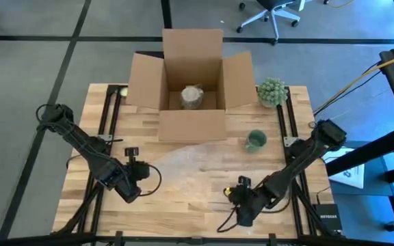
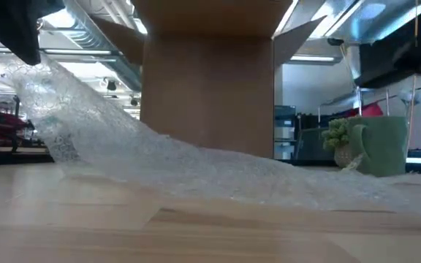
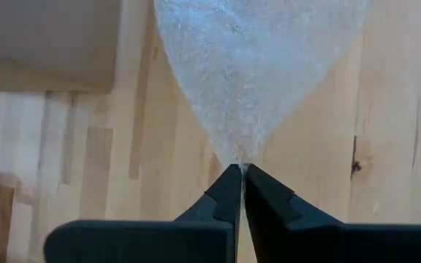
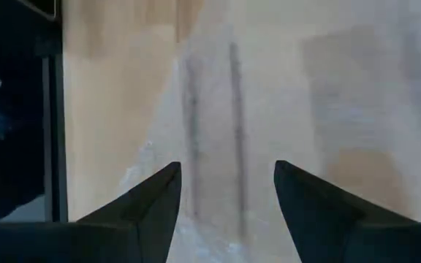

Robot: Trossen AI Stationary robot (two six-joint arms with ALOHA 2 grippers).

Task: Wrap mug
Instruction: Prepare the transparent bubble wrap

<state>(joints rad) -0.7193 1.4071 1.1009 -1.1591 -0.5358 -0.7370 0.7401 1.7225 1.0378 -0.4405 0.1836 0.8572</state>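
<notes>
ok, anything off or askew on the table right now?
Nothing damaged or spilled. The bubble wrap is lopsided: the left gripper is shut on one corner, lifting it off the table. The green mug stands upright beside the sheet, unwrapped. The right gripper is open.

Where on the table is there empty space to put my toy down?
Bare wood lies along the near table edge between the left gripper and right gripper. The middle is taken up by the bubble wrap and green mug, the back by the cardboard box and plant.
</notes>
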